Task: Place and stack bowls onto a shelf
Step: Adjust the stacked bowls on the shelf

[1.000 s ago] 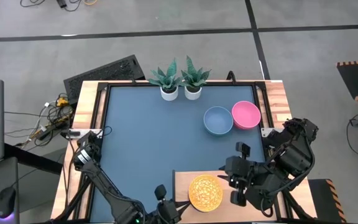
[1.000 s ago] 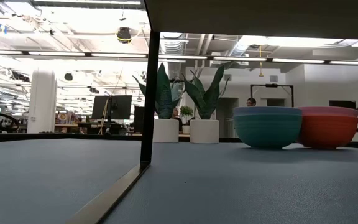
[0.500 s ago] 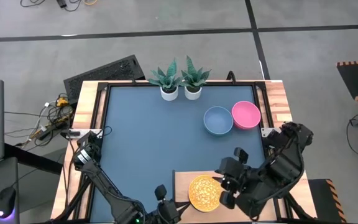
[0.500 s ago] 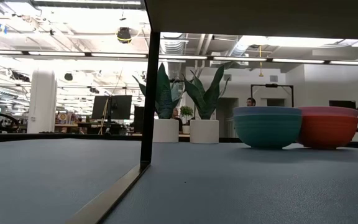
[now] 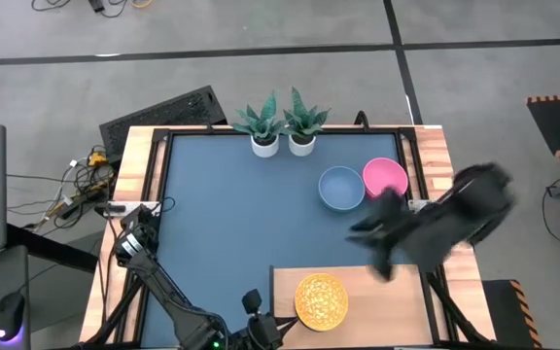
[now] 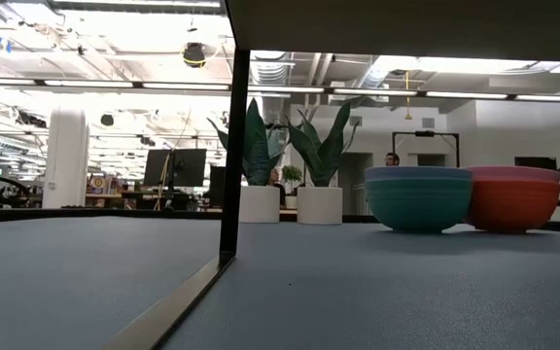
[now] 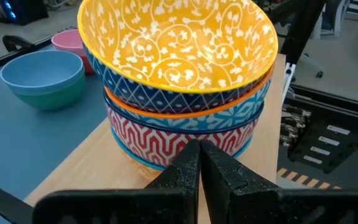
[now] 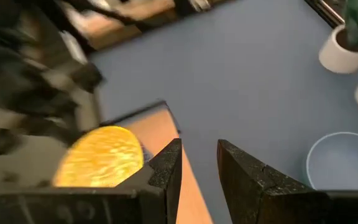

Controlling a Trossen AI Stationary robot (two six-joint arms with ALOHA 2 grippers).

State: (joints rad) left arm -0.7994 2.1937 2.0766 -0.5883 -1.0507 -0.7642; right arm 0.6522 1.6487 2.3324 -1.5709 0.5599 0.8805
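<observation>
Here, the right gripper, jaws slightly apart and empty, hangs near the grey-blue bowl and pink bowl, far right; a careless approach could knock both. The patterned stack sits on the shelf; left gripper closed.

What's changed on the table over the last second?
The right gripper has swung away from the stack of patterned bowls on the pale wooden shelf, toward the grey-blue bowl; its fingers stand slightly apart, holding nothing. The stack, pink bowl, plant pots and left gripper stayed put.
</observation>
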